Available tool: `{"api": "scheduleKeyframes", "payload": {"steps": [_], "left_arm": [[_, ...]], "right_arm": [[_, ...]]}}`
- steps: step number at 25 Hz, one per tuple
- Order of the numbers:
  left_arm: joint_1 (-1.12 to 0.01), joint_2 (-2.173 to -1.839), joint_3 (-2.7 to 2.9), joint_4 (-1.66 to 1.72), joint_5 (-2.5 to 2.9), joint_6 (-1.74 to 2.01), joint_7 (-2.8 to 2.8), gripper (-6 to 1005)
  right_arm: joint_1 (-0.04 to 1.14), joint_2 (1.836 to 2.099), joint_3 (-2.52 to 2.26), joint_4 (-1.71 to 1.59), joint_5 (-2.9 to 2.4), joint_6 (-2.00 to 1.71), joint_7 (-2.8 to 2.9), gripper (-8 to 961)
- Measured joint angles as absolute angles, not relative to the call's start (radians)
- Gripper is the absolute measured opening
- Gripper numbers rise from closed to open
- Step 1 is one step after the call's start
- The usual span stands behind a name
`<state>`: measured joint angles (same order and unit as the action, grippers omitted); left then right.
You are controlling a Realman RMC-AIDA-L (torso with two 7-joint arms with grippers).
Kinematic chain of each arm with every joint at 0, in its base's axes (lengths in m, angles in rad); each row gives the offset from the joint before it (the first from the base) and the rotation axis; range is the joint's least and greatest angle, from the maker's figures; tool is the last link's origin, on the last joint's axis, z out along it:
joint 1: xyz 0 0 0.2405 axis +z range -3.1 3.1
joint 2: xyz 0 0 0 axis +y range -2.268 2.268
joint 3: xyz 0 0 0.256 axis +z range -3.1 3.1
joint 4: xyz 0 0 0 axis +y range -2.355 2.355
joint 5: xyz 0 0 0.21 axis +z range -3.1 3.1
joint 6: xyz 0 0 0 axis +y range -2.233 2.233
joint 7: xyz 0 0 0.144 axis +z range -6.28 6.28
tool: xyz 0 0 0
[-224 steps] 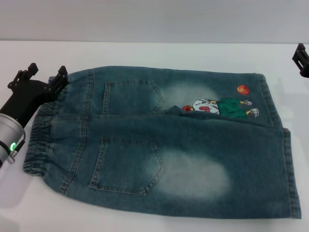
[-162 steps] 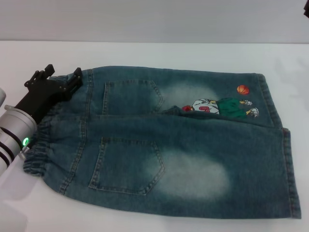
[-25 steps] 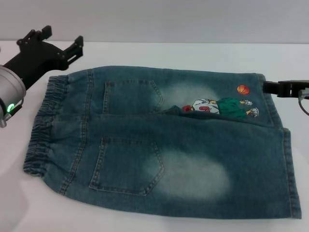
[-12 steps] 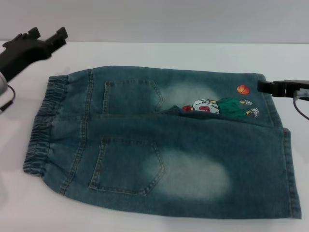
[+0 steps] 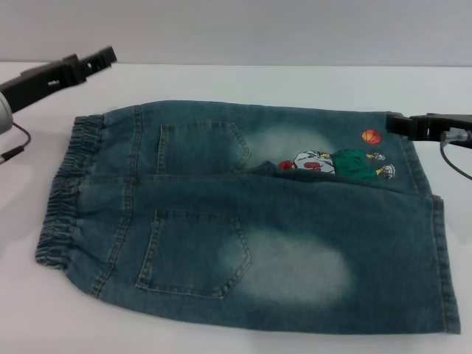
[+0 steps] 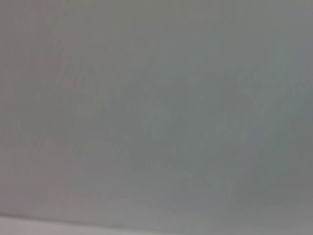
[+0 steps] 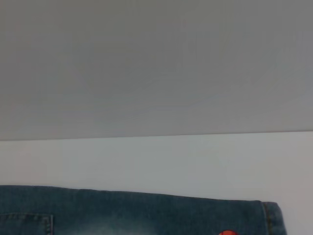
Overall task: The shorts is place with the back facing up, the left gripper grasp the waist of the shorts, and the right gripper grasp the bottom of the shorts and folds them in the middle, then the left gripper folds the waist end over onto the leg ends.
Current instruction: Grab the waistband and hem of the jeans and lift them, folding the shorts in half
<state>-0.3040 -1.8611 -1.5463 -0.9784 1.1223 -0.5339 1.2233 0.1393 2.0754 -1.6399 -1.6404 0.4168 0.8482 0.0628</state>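
**Right claw closing in on the flat shorts**

White bench (image 5: 221, 81) runs under a plain grey wall, and on it our blue washed-denim shorts (image 5: 251, 221) lie flat, back pockets up. We place everything from these shorts. Their gathered, paler elastic waist (image 5: 63, 192) forms the edge on our left; the stitched leg hems (image 5: 442, 258) form the edge on our right, with the cartoon figure and orange basketball print (image 5: 346, 158) near the far hem.

Our left claw (image 5: 92, 60), black on a silver arm, hangs beyond the far waist corner, apart from the cloth and holding nothing; it stands wide open. Our right claw (image 5: 402, 124), black and slim, sits at the far hem corner beside the basketball, hovering above the denim; we cannot tell its opening, but it has no cloth.

We judge the grasping step barely begun. To do it well, we should bring the left claw down onto the far waist corner, take the band's full thickness, and have the right claw pinch both hem layers before any lift, so the fold lands square along the middle seam.
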Motion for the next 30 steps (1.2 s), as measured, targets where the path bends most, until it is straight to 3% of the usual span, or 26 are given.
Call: {"api": "scheduleKeyframes", "payload": {"steps": [5, 8, 9, 11, 30], "left_arm": [[-0.318, -1.904, -1.622, -0.998, 1.412, -0.546, 1.054, 809], [-0.323, -1.997, -1.809, -1.028, 1.661, -0.64, 1.019, 809], [-0.323, -1.997, -1.809, -1.028, 1.661, -0.64, 1.019, 809], [-0.305, -2.053, -1.89, -1.103, 1.779, -0.677, 1.021, 809], [-0.237, -2.066, -1.867, -1.177, 1.715, -0.664, 1.101, 808]], "right_arm": [[0.144, 2.075, -1.648, -1.639, 0.423, 0.848, 0.063, 645], [0.145, 2.075, -1.656, -1.638, 0.426, 0.85, 0.063, 645], [0.145, 2.075, -1.659, -1.638, 0.426, 0.852, 0.063, 645], [0.145, 2.075, -1.662, -1.638, 0.426, 0.854, 0.063, 645], [0.142, 2.077, -1.7, -1.658, 0.431, 0.879, 0.063, 643]]}}
